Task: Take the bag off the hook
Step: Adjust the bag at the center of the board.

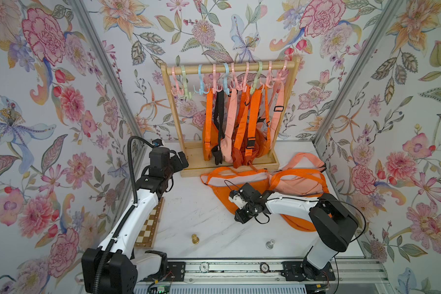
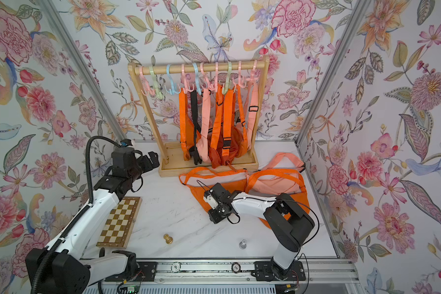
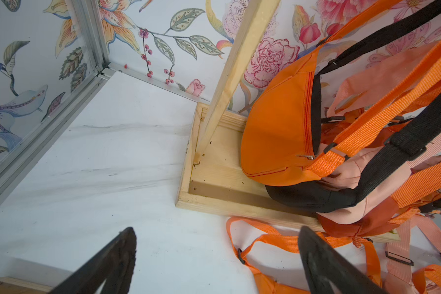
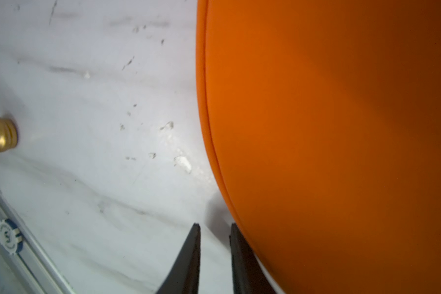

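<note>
My left gripper [image 3: 217,229] gapes wide above bare table [image 3: 99,165] beside the rack [image 3: 214,203]; my right gripper [image 4: 214,225], narrow and empty, sits at a bag [image 4: 329,127] edge.

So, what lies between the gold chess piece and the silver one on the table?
Nothing; only bare white tabletop separates the gold chess piece and the silver one, as both top views show.

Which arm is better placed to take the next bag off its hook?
Probably left. The left pincer is wide open, raised, facing the hanging orange bag; the right pincer sits low, barely parted, beside an orange bag on the table.
</note>
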{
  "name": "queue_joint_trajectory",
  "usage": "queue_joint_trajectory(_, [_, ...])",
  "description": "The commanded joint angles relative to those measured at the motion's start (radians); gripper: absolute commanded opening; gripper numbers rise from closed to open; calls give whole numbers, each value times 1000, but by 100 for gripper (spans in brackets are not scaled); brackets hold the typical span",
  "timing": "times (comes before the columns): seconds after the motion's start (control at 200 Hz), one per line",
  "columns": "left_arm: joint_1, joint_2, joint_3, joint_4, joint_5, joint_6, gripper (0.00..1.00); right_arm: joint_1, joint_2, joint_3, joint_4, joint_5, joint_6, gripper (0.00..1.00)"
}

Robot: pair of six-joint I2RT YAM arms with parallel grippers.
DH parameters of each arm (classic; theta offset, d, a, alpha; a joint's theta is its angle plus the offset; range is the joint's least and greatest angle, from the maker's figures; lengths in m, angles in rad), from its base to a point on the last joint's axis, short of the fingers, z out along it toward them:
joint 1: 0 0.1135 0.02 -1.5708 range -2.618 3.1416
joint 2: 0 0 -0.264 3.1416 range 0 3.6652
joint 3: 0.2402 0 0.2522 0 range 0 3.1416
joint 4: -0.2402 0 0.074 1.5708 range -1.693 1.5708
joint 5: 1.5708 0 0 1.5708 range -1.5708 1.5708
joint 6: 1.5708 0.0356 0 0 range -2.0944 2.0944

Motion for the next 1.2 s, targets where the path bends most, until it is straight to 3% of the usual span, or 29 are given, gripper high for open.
queue_joint_trajectory(0.0, [9,7,-27,15,27,-4,99,-42,18,52,-6,20,-34,24])
queue_joint_trajectory(0.29, [8,3,-52,39,60,-12,99,-116,78,150,-9,16,-66,23])
queue_joint_trajectory(0.495, [1,-37,-10,101,138,25,99,-105,-98,248,-83,-92,-16,24])
queue_joint_trajectory(0.651, [-54,25,128,122,163,97,99,-204,-168,430,-102,-102,29,27])
queue_joint_trajectory(0.791, [-111,136,285,138,172,163,100,-267,-72,671,-126,-75,33,31])
queue_joint_trajectory(0.991, [-124,302,455,226,362,239,99,-311,127,1025,-134,-81,85,46])
queue_joint_trajectory(1.191, [-127,434,574,234,268,320,99,-322,299,1315,-135,-120,106,57])
